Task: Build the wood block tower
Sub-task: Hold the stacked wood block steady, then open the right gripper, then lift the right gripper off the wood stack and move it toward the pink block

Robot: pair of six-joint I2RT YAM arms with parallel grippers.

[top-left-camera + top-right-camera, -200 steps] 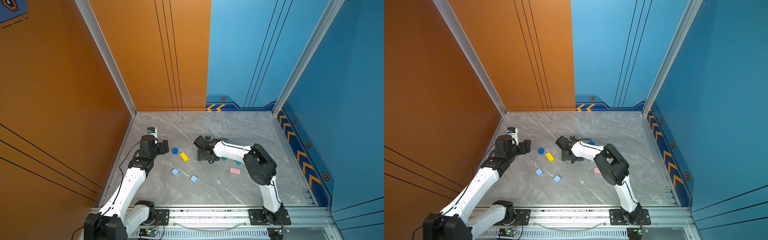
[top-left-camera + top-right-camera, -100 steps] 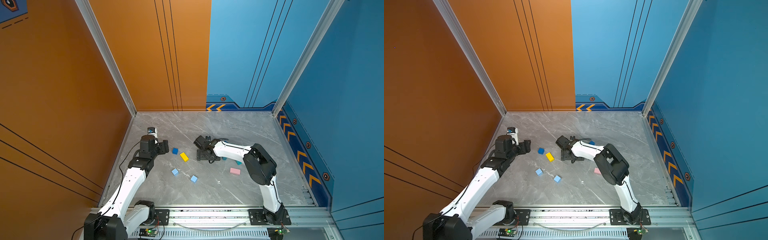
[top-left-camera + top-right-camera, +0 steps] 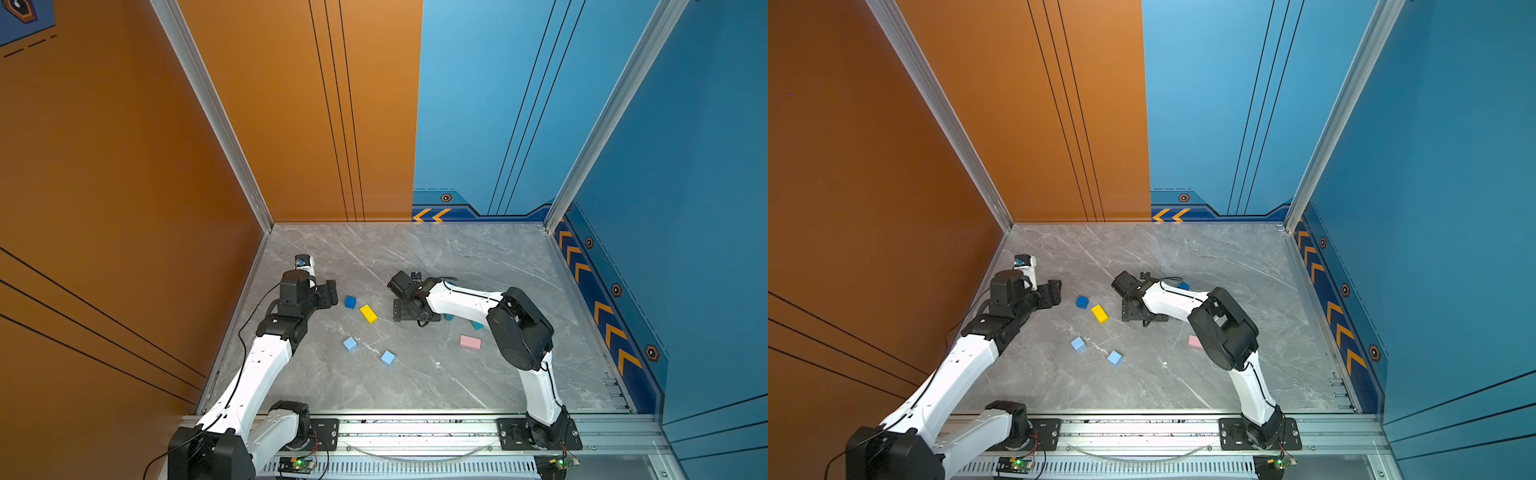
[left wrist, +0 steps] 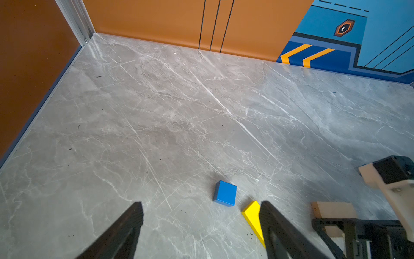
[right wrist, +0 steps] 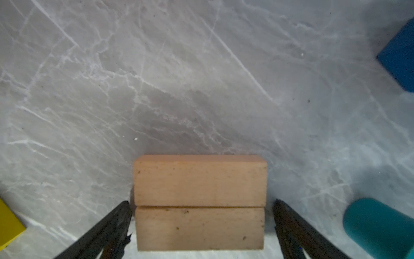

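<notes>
**Tan planks bracketed by the open right gripper**

The right gripper (image 5: pixel 201 203) is seen spread wide, with one jaw set at each end of the near plank (image 5: pixel 199 227). A thin strip of bare surface is left between each fingertip and the wood, so nothing is gripped. The plank's long axis is laid straight across the opening, from finger to finger, so any closing would be taken on its two short ends. The far plank (image 5: pixel 200 180) is set against it, long side to long side and parallel, just beyond the fingertips.

Outside one jaw a teal cylinder (image 5: pixel 378 228) is found near the planks but apart from them, and a second dark blue cube (image 5: pixel 401 58) lies farther out. Outside the other jaw a corner of the yellow bar (image 5: pixel 9 222) is caught.

The left gripper (image 4: pixel 201 205) is also held open, with nothing between its fingers. A dark blue cube (image 4: pixel 225 193) lies just ahead of it. In a top view that cube and the yellow bar are placed between the left gripper and the planks, so the right arm is judged much the nearer to the planks.

Two light blue cubes (image 3: pixel 350 343) (image 3: pixel 387 357) and a pink slab (image 3: pixel 470 342) are scattered singly on the grey marble surface (image 3: pixel 415 386). No tower is standing yet, and the paired planks are judged its likely base.
</notes>
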